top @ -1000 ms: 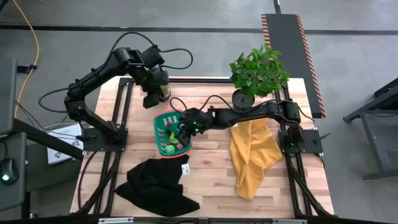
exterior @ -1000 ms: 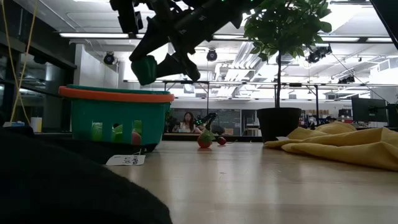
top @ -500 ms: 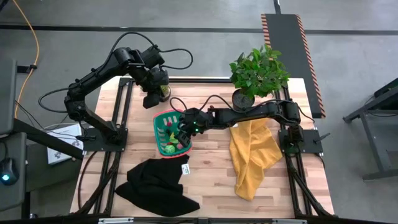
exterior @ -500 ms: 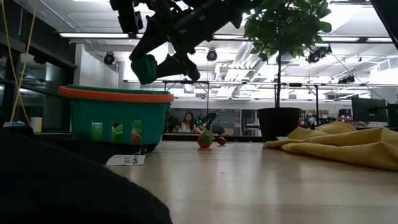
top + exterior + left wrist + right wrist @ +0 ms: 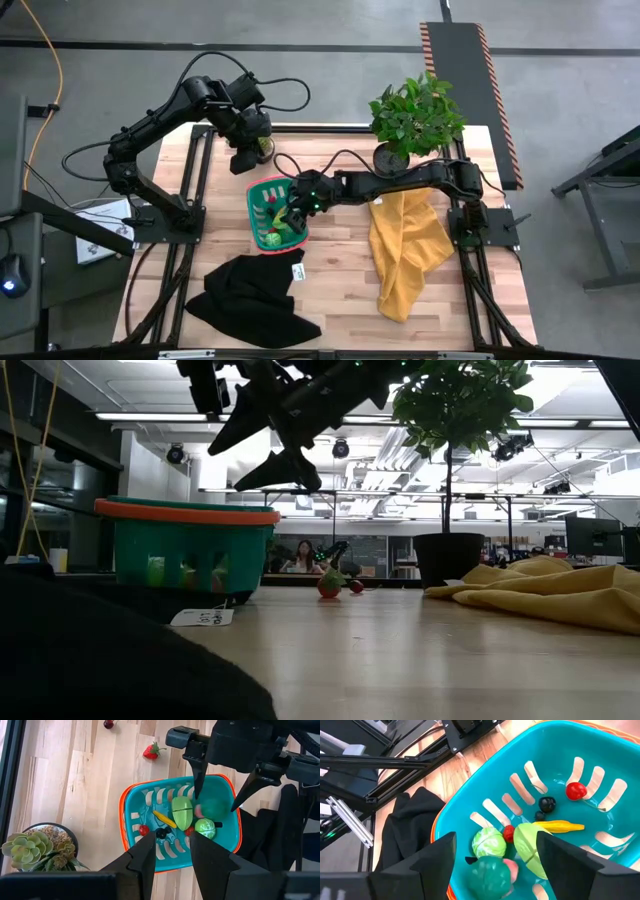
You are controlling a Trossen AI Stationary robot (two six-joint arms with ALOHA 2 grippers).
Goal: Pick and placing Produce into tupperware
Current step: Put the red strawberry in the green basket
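The teal tupperware basket (image 5: 252, 205) (image 5: 123, 815) with its red-pink rim stands on the table left of centre. In it lie several produce pieces: a yellow-green one (image 5: 182, 812), a light green one (image 5: 204, 827), a dark green one (image 5: 492, 875), and small yellow, red and dark ones. My right gripper (image 5: 225, 468) (image 5: 215, 802) hangs open just above the basket, with nothing between its fingers. A strawberry (image 5: 152, 751) and a dark cherry (image 5: 108, 724) lie on the table beyond the basket. My left gripper (image 5: 243, 160) (image 5: 172, 852) waits open, high over the far left.
A black cloth (image 5: 255, 300) lies near the front edge and a yellow cloth (image 5: 405, 250) to the right. A leafy potted plant (image 5: 415, 115) stands at the back right, and a small succulent pot (image 5: 35, 850) at the back left under my left arm.
My right gripper has opened over the basket without moving away. The dark green piece it held between its fingers has dropped out and now lies in the basket among the other pieces.
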